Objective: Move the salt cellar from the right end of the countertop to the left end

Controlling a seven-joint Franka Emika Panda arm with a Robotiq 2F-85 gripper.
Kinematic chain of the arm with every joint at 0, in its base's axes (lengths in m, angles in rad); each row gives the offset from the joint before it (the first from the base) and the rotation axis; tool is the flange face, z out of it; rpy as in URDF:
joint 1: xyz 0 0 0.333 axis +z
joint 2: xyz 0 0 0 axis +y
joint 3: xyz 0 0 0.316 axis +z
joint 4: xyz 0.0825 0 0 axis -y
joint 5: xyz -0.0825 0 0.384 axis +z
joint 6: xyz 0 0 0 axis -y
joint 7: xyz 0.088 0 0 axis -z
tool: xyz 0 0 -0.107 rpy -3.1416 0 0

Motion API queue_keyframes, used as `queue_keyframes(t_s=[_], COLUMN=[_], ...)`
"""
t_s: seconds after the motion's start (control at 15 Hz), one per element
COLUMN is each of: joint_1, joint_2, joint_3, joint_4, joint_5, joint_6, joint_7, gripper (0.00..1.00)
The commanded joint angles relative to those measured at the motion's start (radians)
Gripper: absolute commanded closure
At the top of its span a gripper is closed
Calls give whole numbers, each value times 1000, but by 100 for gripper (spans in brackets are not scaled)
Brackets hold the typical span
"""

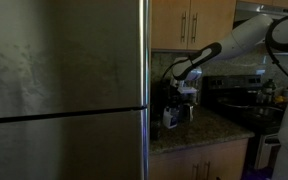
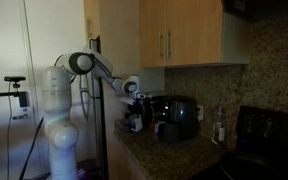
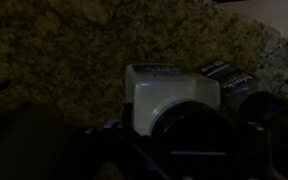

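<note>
The salt cellar (image 3: 169,95) is a small white container seen against the dark speckled countertop (image 3: 64,60). It fills the middle of the wrist view, right at my gripper (image 3: 184,135), whose jaws are too dark to read. In both exterior views the cellar (image 1: 171,118) (image 2: 136,122) is at the countertop's (image 1: 209,128) (image 2: 154,150) end by the refrigerator, right at my gripper (image 1: 182,92) (image 2: 133,100). I cannot tell whether the jaws touch it.
A black coffee maker (image 2: 179,118) stands just beside the cellar. A steel refrigerator (image 1: 64,90) borders that end of the counter. Wooden cabinets (image 2: 174,35) hang overhead. A black stove (image 2: 269,140) and a bottle (image 2: 220,125) are farther along.
</note>
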Motion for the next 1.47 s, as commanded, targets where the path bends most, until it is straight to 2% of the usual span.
queue_keyframes(t_s=[0.0, 0.47, 0.8, 0.87, 0.93, 1.0, 1.13, 1.4], joint_1=[4, 12, 14, 16, 20, 22, 23, 18], joint_2=[83, 197, 210, 200, 173, 138, 55, -130], joint_3=[8, 29, 33, 31, 23, 21, 24, 26], joint_4=[54, 120, 133, 128, 112, 96, 59, 14], joint_5=[30, 77, 65, 56, 29, 13, -16, -92], joint_6=[42, 139, 121, 114, 97, 77, 37, -111], joint_7=[3, 1, 10, 20, 42, 52, 54, 55], gripper=[44, 44, 44, 28, 6, 7, 0, 0])
